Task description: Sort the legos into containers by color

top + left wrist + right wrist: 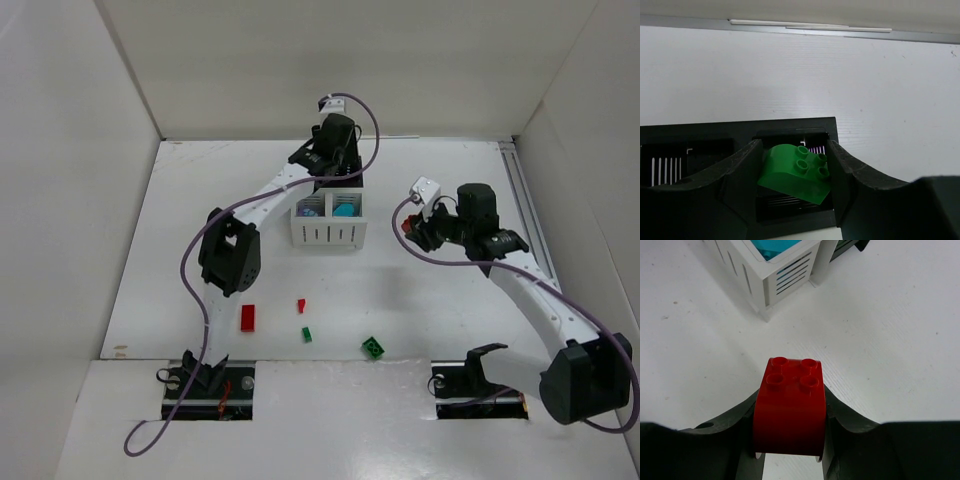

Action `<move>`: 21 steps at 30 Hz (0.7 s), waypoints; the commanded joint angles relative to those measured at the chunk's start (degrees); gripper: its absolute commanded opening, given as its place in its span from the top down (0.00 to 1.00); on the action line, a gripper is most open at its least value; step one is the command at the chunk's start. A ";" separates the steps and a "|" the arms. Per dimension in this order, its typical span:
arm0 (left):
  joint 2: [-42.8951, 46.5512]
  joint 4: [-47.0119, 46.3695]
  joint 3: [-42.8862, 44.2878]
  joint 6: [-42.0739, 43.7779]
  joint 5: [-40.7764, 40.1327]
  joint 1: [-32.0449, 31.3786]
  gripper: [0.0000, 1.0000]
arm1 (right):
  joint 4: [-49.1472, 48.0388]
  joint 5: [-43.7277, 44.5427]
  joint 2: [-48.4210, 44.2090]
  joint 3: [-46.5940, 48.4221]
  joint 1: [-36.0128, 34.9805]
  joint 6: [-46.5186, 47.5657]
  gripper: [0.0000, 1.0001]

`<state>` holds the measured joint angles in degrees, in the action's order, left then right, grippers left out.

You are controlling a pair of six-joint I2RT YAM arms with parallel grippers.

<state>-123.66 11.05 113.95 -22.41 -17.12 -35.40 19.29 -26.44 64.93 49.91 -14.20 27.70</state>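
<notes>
Top external view: nearest the arm bases, four loose legos lie on the white table [450, 330]: a green-and-black piece [373, 347], a small green piece [307, 334], a red brick [247, 318] and a small red piece [300, 305], all well apart from the containers [329, 234]. Left arm [262, 198]: elbow bent low at the left, forearm stretched forward, wrist over the far half of the containers and hiding the black compartments from above. Left gripper [795, 149]: jaws opening around a green rounded lego [792, 176], studs tilted, directly over a black compartment [790, 131]; whether the lego touches it cannot be told. Right arm [535, 295]: reaches forward, then folds inward, wrist to the right of the containers and apart from them. Right gripper [791, 392]: jaws pinching a red rounded lego [789, 417], studs up, above bare table short of a white slatted corner. Containers, near white pair: left compartment holds a purple piece [312, 210]; right compartment holds a cyan piece [346, 209].
</notes>
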 commanded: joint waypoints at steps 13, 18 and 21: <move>7.97 0.03 -1.62 2.12 1.66 0.59 0.28 | -5.75 -3.72 5.73 7.83 0.32 1.83 0.99; 22.82 -2.69 -14.69 0.62 -0.44 3.58 0.00 | -7.51 -1.78 16.77 19.21 -5.66 1.83 0.99; 33.98 0.54 -25.60 -4.82 -8.61 4.63 0.00 | -6.64 -0.82 23.38 26.44 -9.86 2.35 0.99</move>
<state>-102.69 11.44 92.79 -22.87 -18.13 -32.12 15.75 -27.62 84.47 70.11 -20.32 29.61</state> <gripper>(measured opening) 0.997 0.437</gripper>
